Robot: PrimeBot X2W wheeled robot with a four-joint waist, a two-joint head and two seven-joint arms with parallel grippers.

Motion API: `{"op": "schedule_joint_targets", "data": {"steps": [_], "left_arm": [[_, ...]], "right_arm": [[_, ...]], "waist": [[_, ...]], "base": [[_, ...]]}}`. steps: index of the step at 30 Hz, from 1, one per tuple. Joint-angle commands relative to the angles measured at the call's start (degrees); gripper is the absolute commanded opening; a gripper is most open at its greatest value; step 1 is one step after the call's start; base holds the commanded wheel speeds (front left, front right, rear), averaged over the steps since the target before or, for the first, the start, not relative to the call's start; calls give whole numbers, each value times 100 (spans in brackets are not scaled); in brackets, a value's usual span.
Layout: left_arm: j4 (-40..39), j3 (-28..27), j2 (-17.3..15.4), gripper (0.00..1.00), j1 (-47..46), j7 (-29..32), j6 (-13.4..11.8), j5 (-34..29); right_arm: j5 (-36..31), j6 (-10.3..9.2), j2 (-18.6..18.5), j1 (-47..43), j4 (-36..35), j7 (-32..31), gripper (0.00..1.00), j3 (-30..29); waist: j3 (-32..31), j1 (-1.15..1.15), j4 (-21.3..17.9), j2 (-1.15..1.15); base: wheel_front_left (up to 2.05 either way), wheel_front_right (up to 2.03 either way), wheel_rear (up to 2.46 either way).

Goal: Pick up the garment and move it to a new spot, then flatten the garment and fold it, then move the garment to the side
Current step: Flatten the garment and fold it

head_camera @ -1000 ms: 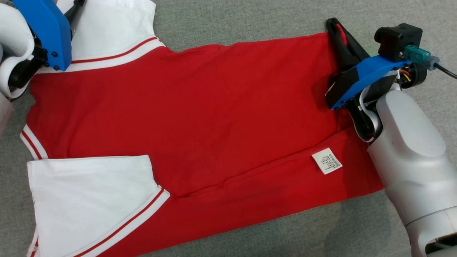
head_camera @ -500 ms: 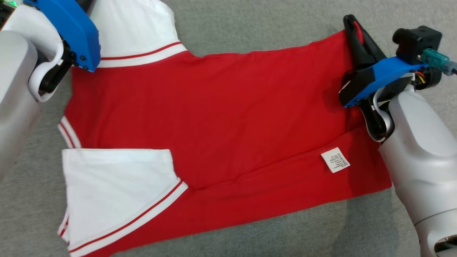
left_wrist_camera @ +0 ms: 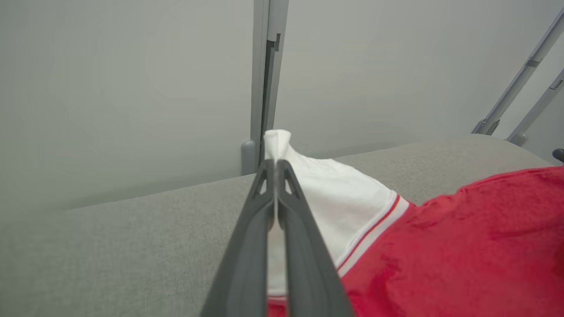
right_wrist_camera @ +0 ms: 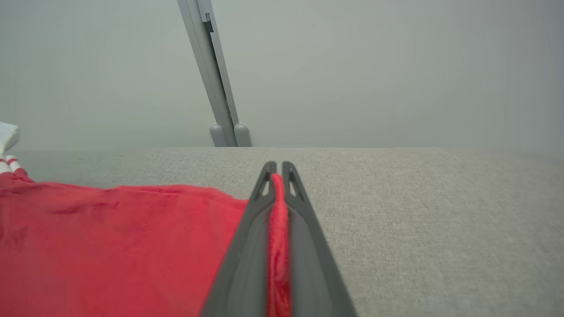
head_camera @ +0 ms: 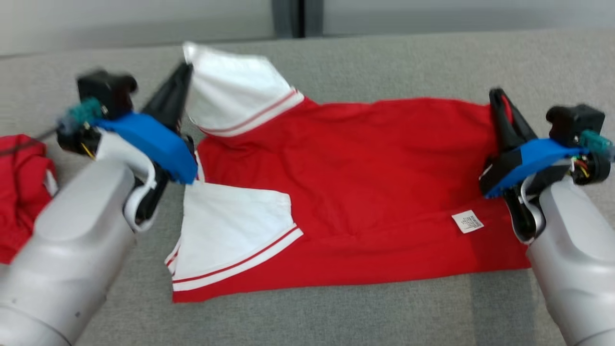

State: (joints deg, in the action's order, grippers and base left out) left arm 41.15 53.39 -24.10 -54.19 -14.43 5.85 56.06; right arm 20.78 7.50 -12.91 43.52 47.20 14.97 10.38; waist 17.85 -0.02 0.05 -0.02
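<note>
Grey cushion (head_camera: 384, 317) under the garment (head_camera: 360, 182); left fingers (left_wrist_camera: 251, 246) clench its white sleeve (left_wrist_camera: 335, 198), right fingers (right_wrist_camera: 246, 246) its hem (right_wrist_camera: 277, 229) (red edge)

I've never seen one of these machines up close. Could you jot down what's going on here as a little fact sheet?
garment: red shirt with white sleeves, spread on the grey padded surface
left gripper: jaws shut on the far white sleeve, its tip raised
right gripper: jaws shut on the shirt's red hem corner
near sleeve: folded in over the red body
label: white, facing up near the right gripper
also there: another red cloth, bunched at the left edge
</note>
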Motion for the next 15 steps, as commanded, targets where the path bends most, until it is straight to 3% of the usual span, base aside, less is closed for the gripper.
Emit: {"op": "schedule_joint_targets", "data": {"steps": [1,5,15], "left_arm": [[-6,-21,28,0,112,-38,-20,-10],[-90,-210,196,0,851,-81,-29,-122],[-969,-1616,714,0,2939,-81,-35,-1262]], "right_arm": [[32,-2,-42,-132,12,26,0,-23],[140,-2,-1,-676,-99,27,0,-82],[360,-1,208,-1859,-421,28,0,-356]], "waist": [[-78,2,1,2],[-419,2,104,2],[-929,2,168,2]], "base": [[0,0,0],[0,0,0],[0,0,0]]}}
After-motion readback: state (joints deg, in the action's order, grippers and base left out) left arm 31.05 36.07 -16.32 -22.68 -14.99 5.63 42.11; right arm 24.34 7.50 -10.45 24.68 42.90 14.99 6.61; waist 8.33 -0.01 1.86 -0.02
